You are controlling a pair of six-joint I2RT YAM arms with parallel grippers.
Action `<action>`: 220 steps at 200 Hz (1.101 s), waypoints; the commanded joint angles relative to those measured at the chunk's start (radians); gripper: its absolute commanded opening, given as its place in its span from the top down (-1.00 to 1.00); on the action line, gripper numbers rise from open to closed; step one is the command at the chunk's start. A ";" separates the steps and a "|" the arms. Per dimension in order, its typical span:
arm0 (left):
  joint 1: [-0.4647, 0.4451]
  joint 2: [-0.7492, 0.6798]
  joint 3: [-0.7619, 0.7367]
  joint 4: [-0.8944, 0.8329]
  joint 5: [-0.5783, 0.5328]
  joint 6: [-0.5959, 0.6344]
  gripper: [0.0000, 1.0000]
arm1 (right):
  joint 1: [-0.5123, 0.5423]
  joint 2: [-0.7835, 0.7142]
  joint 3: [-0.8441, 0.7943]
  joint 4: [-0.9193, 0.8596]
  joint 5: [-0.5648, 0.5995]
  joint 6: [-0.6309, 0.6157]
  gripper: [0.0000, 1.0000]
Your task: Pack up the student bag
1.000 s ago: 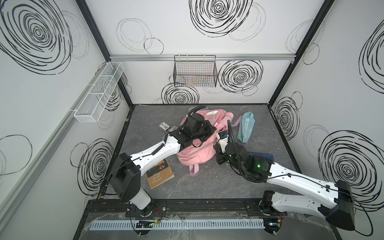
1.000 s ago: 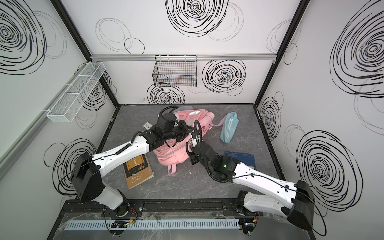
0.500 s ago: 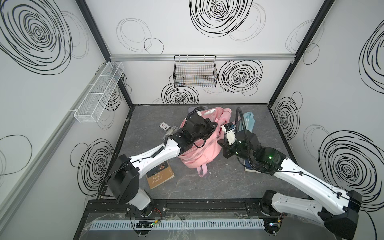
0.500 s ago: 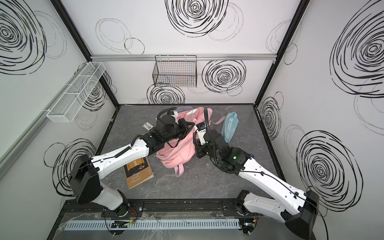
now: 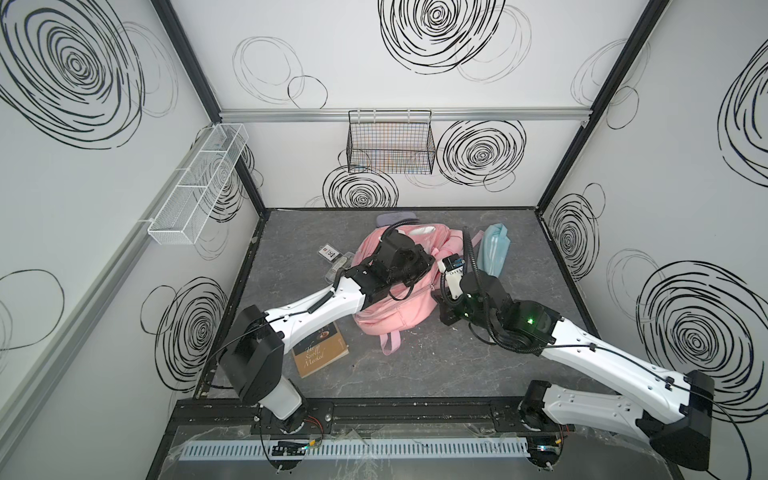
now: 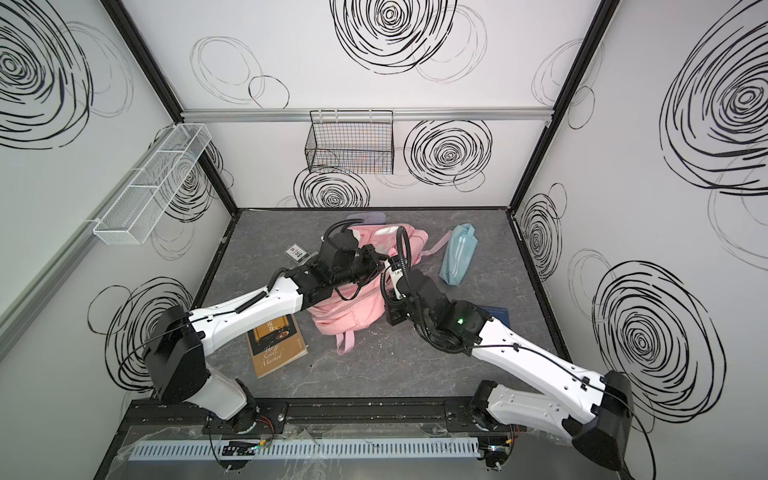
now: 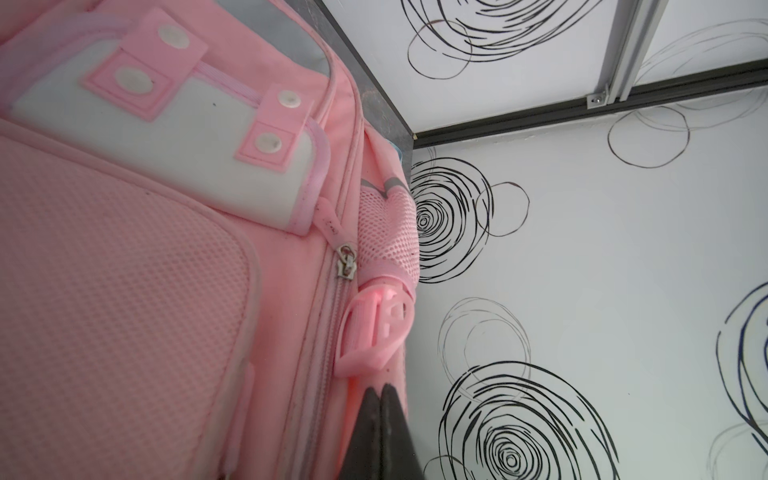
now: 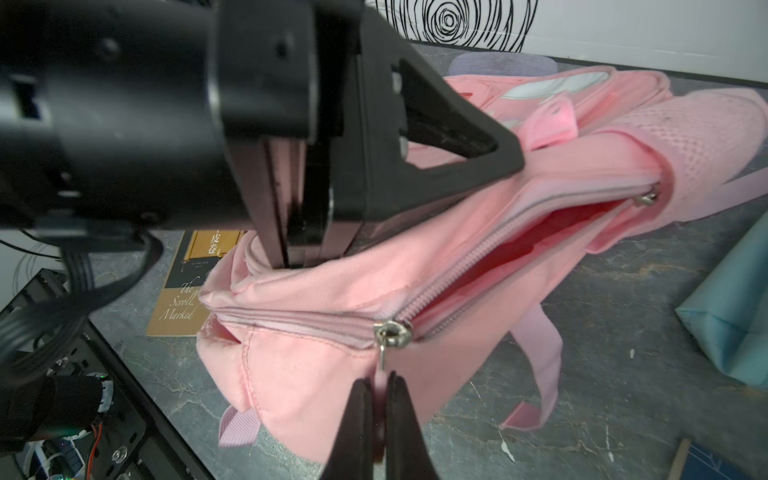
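On the inner side of my left arm, a brown paperback book with gold lettering (image 5: 320, 353) lay flat on the grey marbled tabletop (image 5: 436, 374). It sat back behind the left gripper (image 8: 289, 259) and partly under its forearm. A small white card (image 5: 328, 252) lay off to that gripper's outer side, and neither was packed. The left gripper was shut on nothing, its tips against the student bag (image 5: 399, 307), the large pink fabric backpack with a white flap patch. The bag sat directly under it in the middle of the tabletop. Straight ahead of the right gripper (image 8: 376, 388) ran the bag's main zip, part-way open with red lining showing and nothing visible inside. That gripper was pinching the pink zip pull (image 8: 379, 379) between its tips. Beyond it, to its outer side, lay a light-blue fabric zip pouch (image 5: 492, 249), and a flat dark blue book (image 6: 496, 312) lay close beside its forearm, both outside the bag. So I judged the task barely begun: the opening was half made, and all the loading and the closing were left. Against a second earlier, the right wrist had come up and moved farther from the near edge. The bag looked much as it had then, and the left gripper had barely moved. Over the last half second I saw the bag and the right arm shift.
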 commanded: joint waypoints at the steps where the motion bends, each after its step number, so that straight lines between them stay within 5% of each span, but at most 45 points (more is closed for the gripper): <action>1: 0.127 0.034 0.068 0.418 -0.095 0.099 0.96 | -0.046 -0.090 -0.015 -0.091 -0.434 -0.097 1.00; 11: 0.143 0.027 0.099 0.379 0.021 0.143 0.55 | -0.118 -0.084 -0.023 -0.092 -0.485 -0.132 1.00; 29: 0.167 -0.005 0.133 0.255 0.206 0.252 0.14 | -0.188 -0.074 -0.033 -0.083 -0.561 -0.170 1.00; 48: 0.168 -0.053 0.145 0.051 0.308 0.424 -0.08 | -0.206 -0.073 -0.045 -0.076 -0.590 -0.190 1.00; 85: 0.122 -0.097 0.107 -0.288 0.364 0.699 -0.14 | -0.232 -0.068 -0.082 -0.067 -0.609 -0.216 1.00; 138: 0.065 -0.110 0.005 -0.464 0.500 0.898 -0.15 | -0.289 -0.068 -0.084 -0.094 -0.639 -0.255 1.00; 220: 0.009 -0.070 0.036 -0.569 0.567 1.004 0.07 | -0.336 -0.058 -0.090 -0.097 -0.672 -0.273 1.00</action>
